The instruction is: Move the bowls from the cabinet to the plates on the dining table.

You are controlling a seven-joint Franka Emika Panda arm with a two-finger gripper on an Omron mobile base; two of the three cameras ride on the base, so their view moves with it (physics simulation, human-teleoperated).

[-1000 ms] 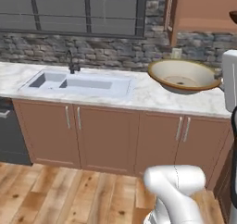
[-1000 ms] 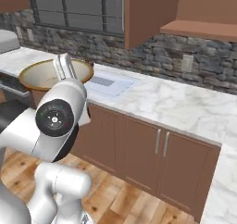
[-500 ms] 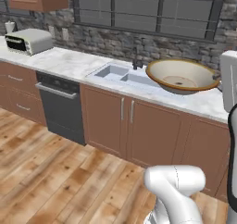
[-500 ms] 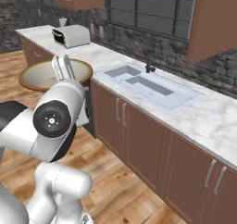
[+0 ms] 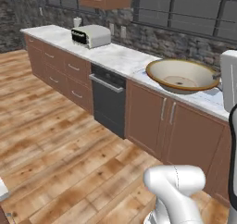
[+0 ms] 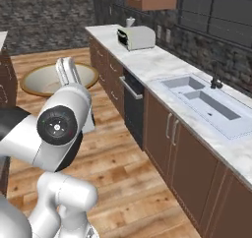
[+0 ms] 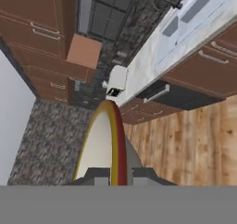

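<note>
Your gripper [image 6: 68, 71] is clamped on the rim of the cream bowl [image 5: 182, 75], its two pale fingers [image 6: 70, 70] rising over the near edge in the right base view, the jaws drawn tight together on the thin wall. You hold the bowl in the air, well clear of any surface; the left base view sets it in front of the marble counter [image 5: 115, 56], though it rests on nothing. The pinch on the rim is likely why it rides nearly level with its hollow facing up, a carrying pose suited to the drive across the wooden floor [image 5: 60, 140]. From the hand view you look straight along that rim, a thin tan-brown and yellowish arc standing on edge between the finger tips. The bowl is wide, shallow and round, cream inside with faint darker mottling near the bottom and a tan-brown lip. Beyond it, a white toaster [image 5: 91, 35] sits on the counter above a dark dishwasher [image 5: 108, 100], and a sink [image 6: 209, 103] lies farther along. Judging by this, the bowl is in transit and the table is yet to come
</note>
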